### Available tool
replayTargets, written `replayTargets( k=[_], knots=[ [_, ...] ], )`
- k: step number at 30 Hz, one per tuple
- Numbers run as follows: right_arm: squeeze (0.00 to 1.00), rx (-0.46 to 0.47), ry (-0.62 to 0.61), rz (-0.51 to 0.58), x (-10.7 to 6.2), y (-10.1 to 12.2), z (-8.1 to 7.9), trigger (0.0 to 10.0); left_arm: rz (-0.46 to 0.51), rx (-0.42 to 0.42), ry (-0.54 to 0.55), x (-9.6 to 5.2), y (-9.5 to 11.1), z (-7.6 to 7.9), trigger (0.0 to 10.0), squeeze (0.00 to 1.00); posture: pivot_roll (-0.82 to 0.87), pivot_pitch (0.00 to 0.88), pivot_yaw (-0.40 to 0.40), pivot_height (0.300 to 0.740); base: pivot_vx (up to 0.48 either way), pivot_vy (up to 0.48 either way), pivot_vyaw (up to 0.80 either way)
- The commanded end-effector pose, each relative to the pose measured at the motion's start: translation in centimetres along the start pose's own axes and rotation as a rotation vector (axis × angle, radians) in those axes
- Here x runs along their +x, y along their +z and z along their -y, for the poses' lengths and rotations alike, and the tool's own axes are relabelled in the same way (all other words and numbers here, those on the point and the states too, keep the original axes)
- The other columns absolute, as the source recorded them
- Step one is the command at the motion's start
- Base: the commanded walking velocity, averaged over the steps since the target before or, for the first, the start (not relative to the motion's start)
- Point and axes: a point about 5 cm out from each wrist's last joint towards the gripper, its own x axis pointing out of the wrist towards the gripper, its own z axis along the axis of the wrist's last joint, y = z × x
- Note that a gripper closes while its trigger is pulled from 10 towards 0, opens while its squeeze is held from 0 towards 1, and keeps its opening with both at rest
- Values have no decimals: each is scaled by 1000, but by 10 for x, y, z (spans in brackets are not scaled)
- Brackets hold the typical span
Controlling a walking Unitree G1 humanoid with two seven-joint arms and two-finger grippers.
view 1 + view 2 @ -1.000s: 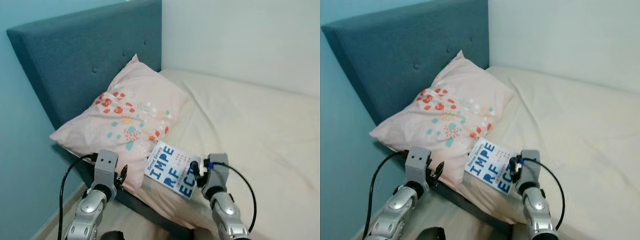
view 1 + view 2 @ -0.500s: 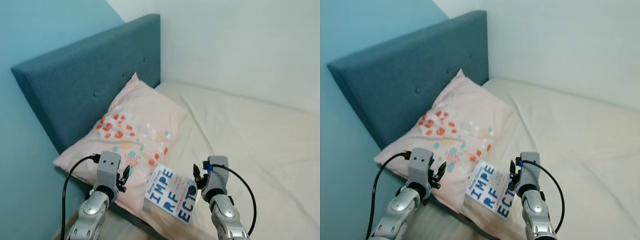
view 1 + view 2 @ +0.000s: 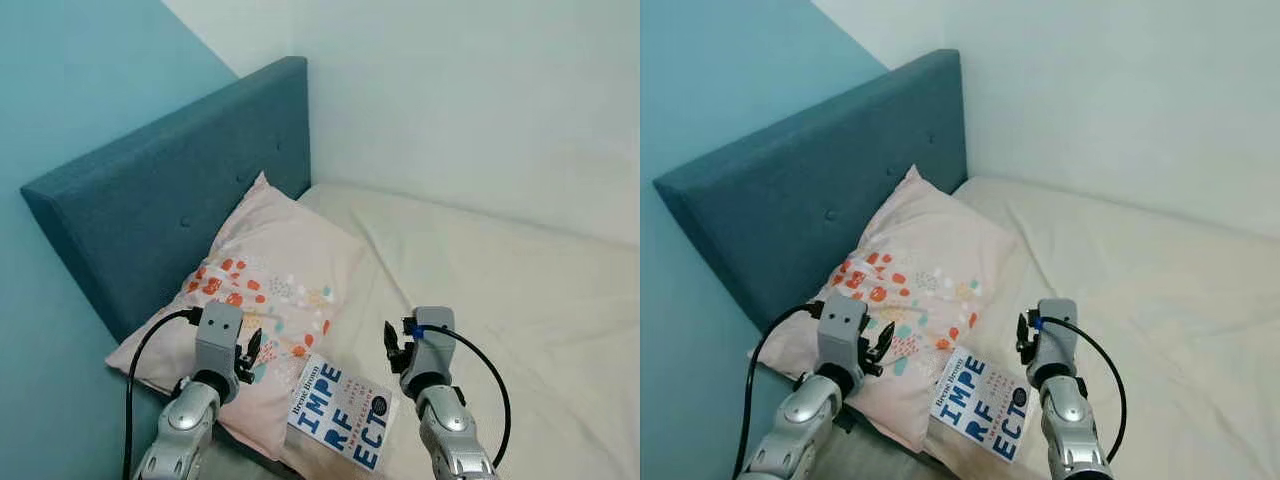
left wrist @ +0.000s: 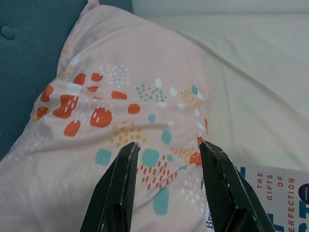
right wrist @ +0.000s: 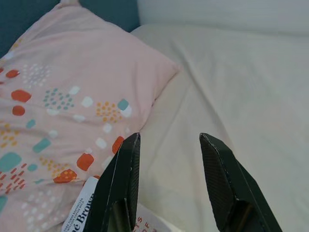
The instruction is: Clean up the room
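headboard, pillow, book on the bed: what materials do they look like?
Headboard: looks like matte teal woven fabic upholstery, with button tufts. Pillow: soft pink cloth, probably cotton, creased, with a printed dot pattern. Book: paper with what seems a smooth printed white cover, bold blue lettering; gloss cannot be judged.

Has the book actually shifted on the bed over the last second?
No. The book lies against the same lower corner of the pillow, partly on the bed sheet; the whole view shifted, so the camera moved.
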Motion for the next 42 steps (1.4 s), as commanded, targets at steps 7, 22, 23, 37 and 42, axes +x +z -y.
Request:
replayTargets(
  k=[7,22,23,37,42],
  knots=[
    [0,31,29,-60,2,-3,0,10000,-21,-25,22,3,-6,-4,10000,0,52,0,-8,740,0,0,0],
    [0,20,38,-83,1,-5,-2,10000,-16,-1,-4,7,-3,-2,10000,0,56,1,-10,740,0,0,-678],
    [0,20,40,-86,1,-5,-2,10000,-15,0,-5,7,-3,-2,10000,0,56,1,-8,740,0,0,-800],
    [0,-24,62,-92,1,-6,1,10000,-20,-9,17,3,-7,-4,10000,0,57,4,-9,740,0,0,-800],
    [0,-6,91,-71,2,-2,-2,10000,-17,-43,36,1,-8,-4,10000,0,55,2,-10,740,0,0,-800]
  ],
)
